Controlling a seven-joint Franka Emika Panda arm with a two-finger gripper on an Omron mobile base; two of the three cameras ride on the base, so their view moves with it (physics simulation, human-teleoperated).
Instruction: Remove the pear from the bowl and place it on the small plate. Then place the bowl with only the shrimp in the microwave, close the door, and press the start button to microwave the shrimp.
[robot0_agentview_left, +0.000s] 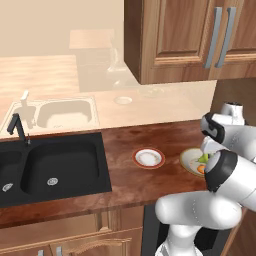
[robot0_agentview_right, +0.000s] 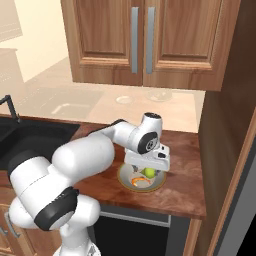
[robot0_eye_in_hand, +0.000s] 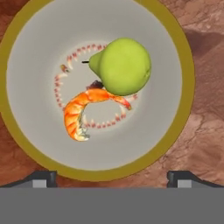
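Observation:
The cream bowl (robot0_eye_in_hand: 185, 83) with a gold rim sits on the brown counter, directly under my hand. Inside it lie the yellow-green pear (robot0_eye_in_hand: 123, 65) and, touching it, the curved orange shrimp (robot0_eye_in_hand: 78, 113). My gripper (robot0_eye_in_hand: 112, 178) hovers open above the bowl, and its two fingertips (robot0_eye_in_hand: 42, 177) straddle the bowl's near rim. From the right base view the gripper (robot0_agentview_right: 146, 169) hangs just over the pear (robot0_agentview_right: 149, 172) and shrimp (robot0_agentview_right: 137, 180) in the bowl (robot0_agentview_right: 142, 190). The small red-rimmed plate (robot0_agentview_left: 148, 157) lies left of the bowl (robot0_agentview_left: 183, 159). The microwave and its door are out of view.
A black double sink (robot0_agentview_left: 55, 167) with a faucet (robot0_agentview_left: 18, 128) takes up the counter's left part. Wooden upper cabinets (robot0_agentview_right: 140, 35) hang above the work area. A tall wooden side panel (robot0_agentview_right: 225, 135) closes the counter on the right. The counter's front edge runs near the bowl.

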